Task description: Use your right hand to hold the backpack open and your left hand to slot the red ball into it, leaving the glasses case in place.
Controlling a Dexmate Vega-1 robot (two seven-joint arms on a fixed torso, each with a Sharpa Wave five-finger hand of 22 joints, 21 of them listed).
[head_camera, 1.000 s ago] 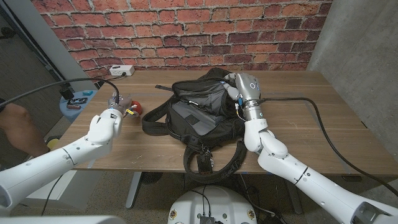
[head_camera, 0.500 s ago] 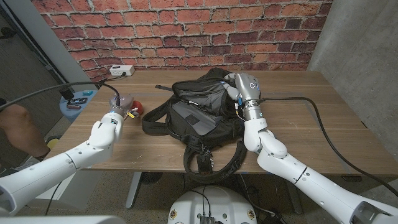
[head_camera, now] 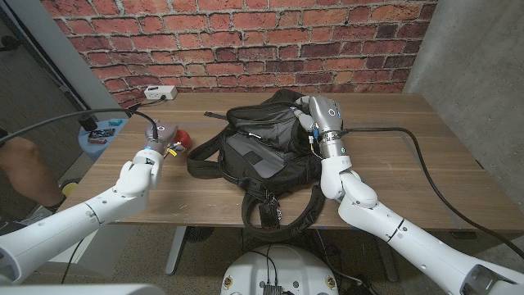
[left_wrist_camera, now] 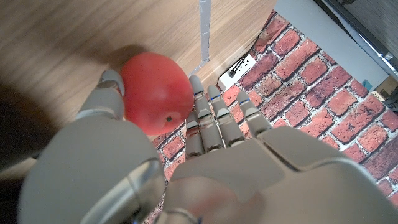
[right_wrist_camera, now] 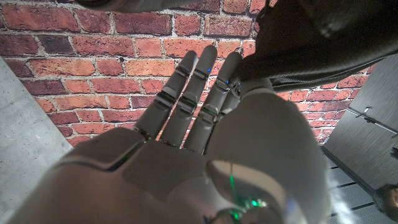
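Observation:
The red ball (head_camera: pixel 182 135) is at the table's left, beside the black backpack (head_camera: pixel 262 147). My left hand (head_camera: pixel 145 162) reaches it from the left side. In the left wrist view the ball (left_wrist_camera: pixel 155 87) sits between the thumb and the fingers (left_wrist_camera: pixel 214 121) of that hand (left_wrist_camera: pixel 186 174), which touch it on both sides. My right hand (head_camera: pixel 306 111) is at the backpack's far right rim and holds the opening up. In the right wrist view its fingers (right_wrist_camera: pixel 186 93) reach straight and black backpack fabric (right_wrist_camera: pixel 311 43) lies against its thumb side.
A white power strip (head_camera: pixel 160 93) lies at the table's back left. A black cable (head_camera: pixel 426 156) runs across the right half of the table. Backpack straps (head_camera: pixel 274 209) hang over the front edge. A person (head_camera: pixel 20 164) is at the left edge, by a blue stool (head_camera: pixel 97 133).
My left hand has moved forward, and the red ball has shifted slightly away with it. The right hand and the backpack have stayed still.

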